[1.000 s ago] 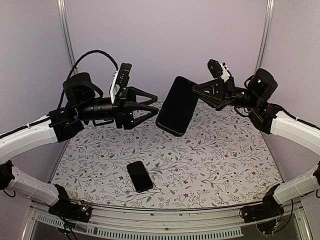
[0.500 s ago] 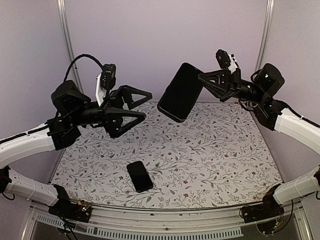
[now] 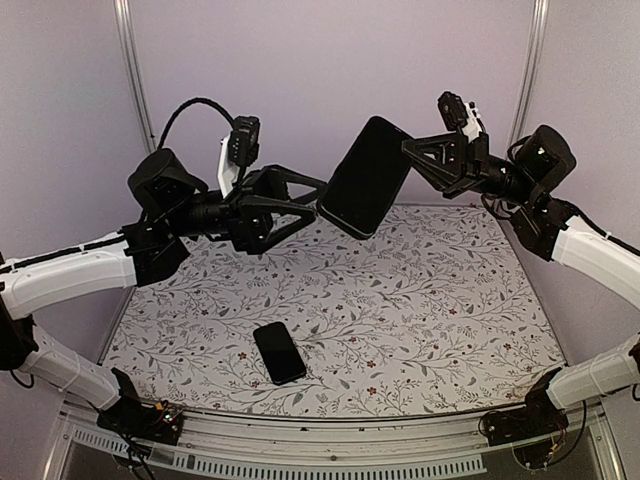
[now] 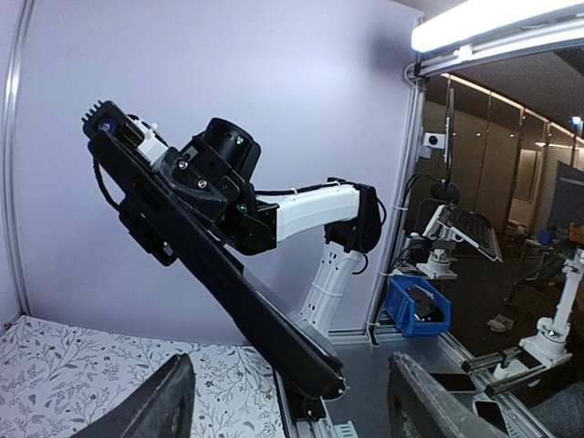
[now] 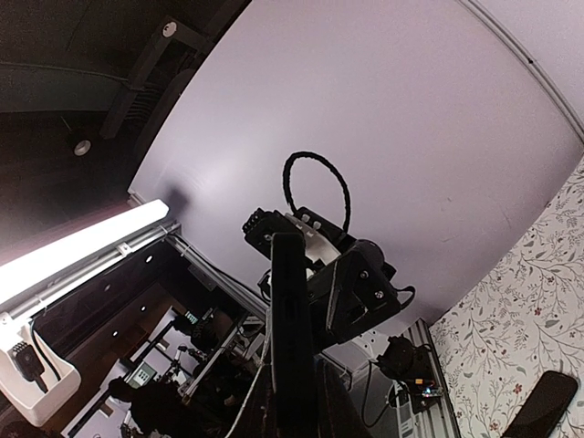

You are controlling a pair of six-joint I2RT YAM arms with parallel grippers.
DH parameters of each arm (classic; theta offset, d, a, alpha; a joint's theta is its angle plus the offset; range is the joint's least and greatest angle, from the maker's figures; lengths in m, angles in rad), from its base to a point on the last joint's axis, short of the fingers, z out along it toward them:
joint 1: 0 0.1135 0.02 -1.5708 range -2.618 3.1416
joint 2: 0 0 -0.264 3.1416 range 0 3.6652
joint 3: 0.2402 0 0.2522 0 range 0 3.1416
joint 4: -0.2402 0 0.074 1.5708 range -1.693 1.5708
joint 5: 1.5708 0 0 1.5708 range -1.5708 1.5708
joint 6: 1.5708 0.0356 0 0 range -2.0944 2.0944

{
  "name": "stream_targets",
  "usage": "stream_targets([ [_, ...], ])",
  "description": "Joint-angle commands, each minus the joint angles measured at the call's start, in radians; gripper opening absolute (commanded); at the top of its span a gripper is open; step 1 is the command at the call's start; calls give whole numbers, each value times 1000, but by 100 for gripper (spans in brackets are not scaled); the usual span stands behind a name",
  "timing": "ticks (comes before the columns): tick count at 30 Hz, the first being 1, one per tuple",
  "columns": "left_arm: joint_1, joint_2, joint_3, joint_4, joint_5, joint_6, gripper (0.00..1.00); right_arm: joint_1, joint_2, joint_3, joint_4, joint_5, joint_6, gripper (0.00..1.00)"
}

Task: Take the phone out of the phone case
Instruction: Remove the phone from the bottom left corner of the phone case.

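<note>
Lilac walls (image 3: 330,70) enclosed a floral-print tabletop (image 3: 440,300). Right end effector (image 3: 408,160) was clamped on the black phone case (image 3: 365,178), tilted in mid-air. Left end effector (image 3: 320,198) gaped open just beside its lower edge. Phone (image 3: 280,352) lay flat near the tabletop's front edge.

Soft even light, glaring ceiling strip (image 4: 493,32), fisheye-curved wrist-view edges.

L gripper (image 3: 320,198) agape, R gripper (image 3: 408,155) clamped
</note>
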State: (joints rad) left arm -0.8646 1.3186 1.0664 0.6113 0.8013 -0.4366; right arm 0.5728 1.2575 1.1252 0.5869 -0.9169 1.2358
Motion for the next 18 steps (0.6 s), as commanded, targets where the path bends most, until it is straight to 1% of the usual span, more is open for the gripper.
stream_targets([
  [1,-10,15,41,15,35,19,67,-4,-30,45,74,28,-1,0],
  [5,-15,20,45,8,35,29,62,-4,-24,45,80,27,4,0],
  [6,-16,22,48,5,33,31,63,-4,-23,45,82,27,6,0],
  [9,-16,34,57,-18,26,35,69,-4,-21,49,86,26,8,0],
  [11,-16,44,61,-26,26,34,71,-4,-19,53,92,22,9,0],
  [12,-16,48,64,-28,26,34,70,-4,-18,55,92,21,10,0],
  [18,-18,56,65,-18,32,36,58,-4,-13,55,94,18,13,0],
])
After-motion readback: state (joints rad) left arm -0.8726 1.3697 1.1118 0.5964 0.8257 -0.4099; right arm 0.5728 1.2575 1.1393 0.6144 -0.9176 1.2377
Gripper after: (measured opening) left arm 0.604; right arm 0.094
